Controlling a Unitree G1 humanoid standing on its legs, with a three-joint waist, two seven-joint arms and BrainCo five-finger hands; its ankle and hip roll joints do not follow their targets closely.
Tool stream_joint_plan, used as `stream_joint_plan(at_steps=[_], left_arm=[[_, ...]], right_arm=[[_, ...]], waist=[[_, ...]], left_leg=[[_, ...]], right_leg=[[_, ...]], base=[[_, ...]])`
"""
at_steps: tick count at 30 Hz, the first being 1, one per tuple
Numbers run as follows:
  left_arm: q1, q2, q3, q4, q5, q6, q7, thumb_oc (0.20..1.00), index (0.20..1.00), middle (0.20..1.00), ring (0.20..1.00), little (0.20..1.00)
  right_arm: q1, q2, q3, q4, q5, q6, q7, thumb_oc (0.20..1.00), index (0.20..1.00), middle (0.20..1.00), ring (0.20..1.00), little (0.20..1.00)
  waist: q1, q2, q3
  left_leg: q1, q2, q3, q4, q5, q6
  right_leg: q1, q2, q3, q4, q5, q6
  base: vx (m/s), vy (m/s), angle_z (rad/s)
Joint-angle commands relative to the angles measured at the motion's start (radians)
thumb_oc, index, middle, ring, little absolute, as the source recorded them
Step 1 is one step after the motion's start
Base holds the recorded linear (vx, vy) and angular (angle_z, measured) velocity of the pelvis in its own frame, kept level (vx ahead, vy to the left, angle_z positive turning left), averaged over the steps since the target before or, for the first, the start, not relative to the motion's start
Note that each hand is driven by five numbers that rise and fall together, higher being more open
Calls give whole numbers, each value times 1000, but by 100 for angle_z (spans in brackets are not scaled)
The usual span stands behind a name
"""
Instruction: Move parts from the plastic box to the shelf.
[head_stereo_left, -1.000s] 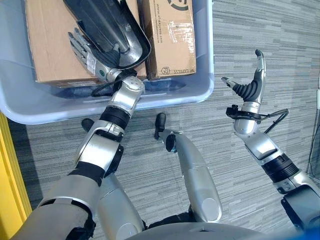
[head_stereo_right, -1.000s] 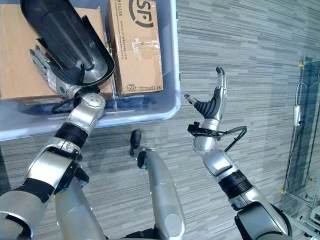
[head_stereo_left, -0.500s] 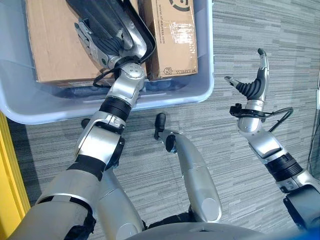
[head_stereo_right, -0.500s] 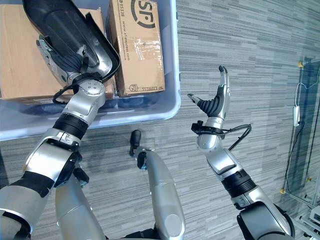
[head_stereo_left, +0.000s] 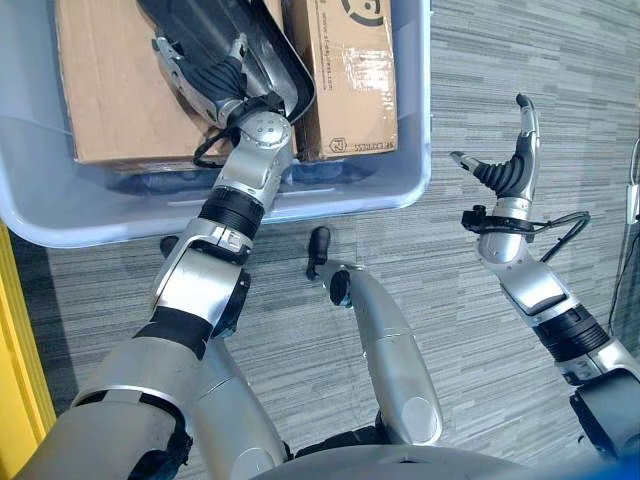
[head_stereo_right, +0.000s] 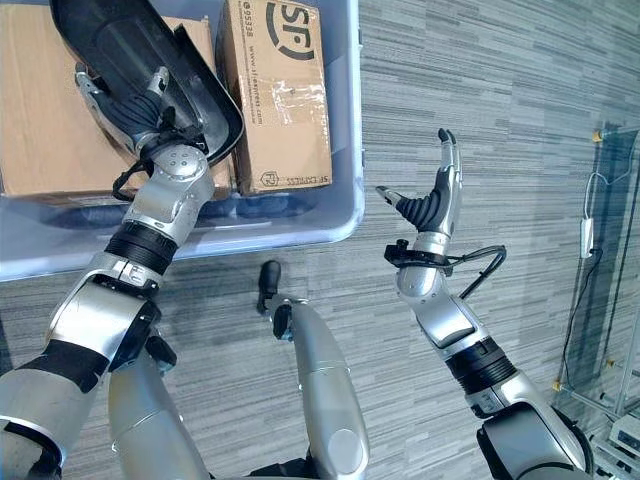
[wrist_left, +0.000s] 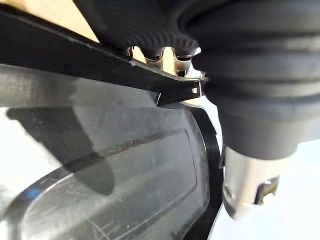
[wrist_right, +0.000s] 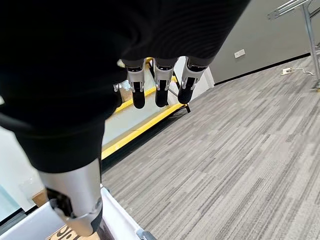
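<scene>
Black moulded part lies across two cardboard cartons inside the plastic box, with the left robot hand open at its edge. Step in hand: placing the open hand to grip the part. The next move likely calls for lifting it clear. Right robot hand is beside the box, fingers straight. Carton print omitted.

Floor: grey striped carpet, planks running crosswise.
Directly on floor: pale blue plastic box, open-topped, at upper left of head views; near wall and right wall visible, corner rounded.
Yellow strip along floor at far left edge, beside box's near corner.
Glass panel on metal frame standing on floor at far right, well apart from box.
</scene>
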Motion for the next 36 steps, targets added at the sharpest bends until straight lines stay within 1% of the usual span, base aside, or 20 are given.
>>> stream_joint_plan(at_steps=[1, 3, 5, 6, 8, 9, 10, 16, 18, 20, 22, 23, 25, 27, 29, 30, 31, 34, 35, 36], left_arm=[[61, -73, 47, 73, -149, 71, -19, 1000, 1000, 1000, 1000, 1000], [77, -75, 48, 80, -120, 112, -10, 1000, 1000, 1000, 1000, 1000], [113, -91, 51, 91, -110, 177, 40, 1000, 1000, 1000, 1000, 1000], [167, -113, 38, 80, 3, 231, 36, 1000, 1000, 1000, 1000, 1000], [202, -130, 18, 58, 4, 270, 23, 1000, 1000, 1000, 1000, 1000], [224, -141, 10, 50, 39, 283, 46, 1000, 1000, 1000, 1000, 1000], [248, -145, 1, 42, 62, 314, 27, 1000, 1000, 1000, 1000, 1000], [287, -149, -17, 27, 103, 356, 52, 1000, 1000, 1000, 1000, 1000], [294, -147, -20, 26, 103, 353, 69, 1000, 1000, 1000, 1000, 1000], [312, -164, -31, 29, 100, 348, -25, 1000, 1000, 1000, 1000, 1000], [313, -168, -33, 30, 100, 346, -24, 1000, 1000, 1000, 1000, 1000], [287, -180, -36, 58, 58, 328, -37, 1000, 1000, 1000, 1000, 1000], [267, -180, -36, 71, 68, 335, -43, 1000, 1000, 1000, 1000, 1000], [239, -174, -42, 81, 79, 369, -33, 1000, 1000, 1000, 1000, 1000], [217, -159, -55, 88, 74, 436, -10, 1000, 1000, 1000, 1000, 1000], [216, -158, -55, 88, 70, 440, -7, 1000, 1000, 1000, 1000, 1000], [209, -153, -53, 103, 52, 461, 13, 1000, 1000, 1000, 1000, 1000], [201, -148, -49, 132, 55, 500, 14, 1000, 1000, 1000, 1000, 1000], [197, -140, -50, 149, 72, 532, 4, 1000, 1000, 1000, 1000, 1000], [191, -132, -54, 167, 99, 570, 22, 1000, 1000, 1000, 1000, 1000]], right_arm=[[-32, -2, -76, -69, 1, -13, -31, 1000, 1000, 1000, 1000, 1000], [-31, 1, -71, -72, 11, -11, -41, 1000, 1000, 1000, 1000, 1000], [-38, 4, -58, -73, 21, -2, -55, 1000, 1000, 1000, 1000, 1000], [-41, 9, -48, -64, 27, 5, -80, 1000, 1000, 1000, 1000, 1000], [-36, 9, -56, -60, 30, 12, -80, 1000, 1000, 1000, 1000, 1000], [-35, 8, -57, -56, 31, 14, -82, 1000, 1000, 1000, 1000, 1000], [-33, 9, -57, -49, 25, 7, -84, 1000, 1000, 1000, 1000, 1000], [-34, 3, -56, -42, 25, 4, -91, 1000, 1000, 1000, 1000, 1000], [-38, -1, -57, -40, 26, 6, -91, 1000, 1000, 1000, 1000, 1000], [-38, 9, -54, -41, 17, 20, -101, 1000, 1000, 1000, 1000, 1000], [-38, 9, -54, -41, 16, 22, -101, 1000, 1000, 1000, 1000, 1000], [-49, 2, -54, -31, 27, 20, -91, 1000, 1000, 1000, 1000, 1000], [-53, 0, -54, -26, 30, 17, -90, 1000, 1000, 1000, 1000, 1000], [-55, -9, -63, -27, 36, 17, -73, 1000, 1000, 1000, 1000, 1000], [-53, -19, -68, -35, 46, 21, -67, 1000, 1000, 1000, 1000, 1000], [-53, -20, -68, -36, 46, 22, -67, 1000, 1000, 1000, 1000, 1000], [-56, -18, -67, -32, 45, 22, -65, 1000, 1000, 1000, 1000, 1000], [-63, -17, -62, -26, 58, 21, -69, 1000, 1000, 1000, 1000, 1000], [-67, -18, -60, -23, 66, 21, -70, 1000, 1000, 1000, 1000, 1000], [-75, -21, -57, -21, 71, 24, -69, 1000, 1000, 1000, 1000, 1000]], waist=[[-13, -142, 52], [-9, -141, 52], [0, -137, 52], [10, -128, 52], [14, -118, 52], [18, -113, 52], [22, -108, 52], [29, -97, 52], [32, -95, 52], [34, -93, 52], [34, -93, 52], [23, -103, 52], [19, -108, 52], [12, -113, 52], [6, -116, 52], [6, -116, 52], [4, -117, 52], [3, -117, 52], [4, -116, 52], [5, -116, 52]], left_leg=[[-43, 45, -91, 216, -157, -59], [-46, 44, -92, 214, -156, -58], [-47, 41, -92, 206, -151, -58], [-42, 37, -86, 192, -143, -57], [-37, 32, -82, 181, -139, -56], [-34, 29, -82, 175, -137, -56], [-30, 29, -77, 168, -134, -55], [-32, 28, -72, 158, -129, -53], [-32, 28, -72, 157, -127, -54], [-40, 26, -74, 155, -124, -53], [-40, 27, -74, 155, -124, -54], [-41, 34, -72, 164, -127, -52], [-42, 36, -73, 167, -128, -52], [-42, 39, -71, 168, -127, -53], [-48, 39, -76, 172, -127, -54], [-49, 39, -76, 172, -127, -54], [-49, 39, -75, 173, -128, -53], [-48, 40, -74, 173, -128, -54], [-50, 41, -76, 175, -129, -55], [-54, 43, -77, 179, -128, -56]], right_leg=[[22, 31, -4, -79, 108, 76], [20, 28, -7, -79, 108, 77], [19, 22, -11, -78, 107, 77], [22, 17, -17, -84, 109, 77], [25, 14, -15, -91, 112, 79], [26, 13, -15, -94, 113, 79], [28, 8, -17, -95, 112, 81], [21, -1, -17, -89, 109, 82], [19, -3, -18, -86, 109, 83], [12, -6, -19, -86, 111, 84], [11, -6, -20, -85, 110, 84], [9, -4, -19, -78, 112, 86], [9, -4, -19, -79, 113, 86], [8, -2, -18, -81, 116, 87], [0, -1, -17, -79, 118, 87], [0, 0, -17, -79, 118, 87], [0, 0, -18, -79, 118, 87], [-2, 0, -17, -80, 119, 87], [-3, -2, -19, -79, 119, 87], [-6, -5, -20, -75, 118, 86]], base=[[0, 0, 0], [3, -4, 2], [4, -5, 2], [0, 0, 0], [4, -5, 6], [-1, 13, 16], [-4, 26, 14], [-2, 12, 4], [0, 0, 0], [-6, -31, 1], [0, 0, 0], [0, 0, 0], [-1, -37, -2], [-4, -40, -4], [1, -32, -4], [0, 0, 0], [0, 0, 0], [0, 0, 0], [8, -32, 0], [0, 0, 0]])
